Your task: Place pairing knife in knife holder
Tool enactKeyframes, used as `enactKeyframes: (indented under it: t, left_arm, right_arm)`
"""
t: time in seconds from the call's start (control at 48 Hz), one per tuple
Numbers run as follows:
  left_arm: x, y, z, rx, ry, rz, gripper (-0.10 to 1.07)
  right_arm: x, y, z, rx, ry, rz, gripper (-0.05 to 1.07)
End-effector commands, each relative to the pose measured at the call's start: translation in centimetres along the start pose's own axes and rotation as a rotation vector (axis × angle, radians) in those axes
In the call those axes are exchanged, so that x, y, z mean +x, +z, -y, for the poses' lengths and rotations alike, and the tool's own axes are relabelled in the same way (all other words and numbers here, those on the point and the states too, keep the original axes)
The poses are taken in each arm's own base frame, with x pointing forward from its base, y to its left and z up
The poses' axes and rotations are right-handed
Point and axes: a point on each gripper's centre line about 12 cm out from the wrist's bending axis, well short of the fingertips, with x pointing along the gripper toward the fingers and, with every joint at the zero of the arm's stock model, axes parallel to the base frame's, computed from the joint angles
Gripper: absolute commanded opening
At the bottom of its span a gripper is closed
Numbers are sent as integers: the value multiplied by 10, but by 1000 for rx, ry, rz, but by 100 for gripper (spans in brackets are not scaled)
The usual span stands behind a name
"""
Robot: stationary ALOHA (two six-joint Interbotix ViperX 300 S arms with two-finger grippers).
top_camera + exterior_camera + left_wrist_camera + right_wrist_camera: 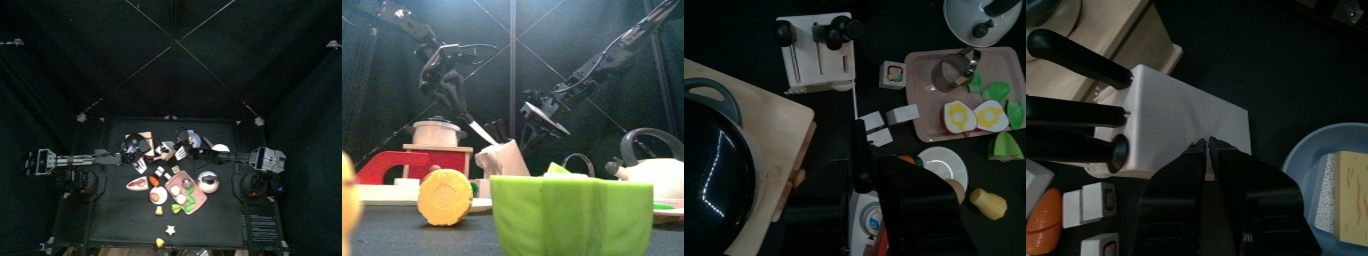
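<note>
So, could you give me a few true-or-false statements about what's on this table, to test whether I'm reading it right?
1. The knife holder already has black handles sticking out of it. True.
2. The knife holder sits on the pink tray. False: it stands on the black table, apart from the tray.
3. A pot with a dark lid rests on a wooden toy stove. True.
4. The two apple halves lie on the wooden toy stove. False: they lie on the pink tray.
</note>
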Motion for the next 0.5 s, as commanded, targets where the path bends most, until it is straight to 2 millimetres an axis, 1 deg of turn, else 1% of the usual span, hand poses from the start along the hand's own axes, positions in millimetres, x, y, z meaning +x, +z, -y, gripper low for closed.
enactKeyframes:
  t: [0.0,0.479]
  left_arm:
    - [-5,11,0,-7,-6,33,55]
    - [-2,9,-1,-9,0,22,55]
  right_arm:
    - [-5,15,-3,8,13,37,54]
    - [-5,15,-6,8,35,36,54]
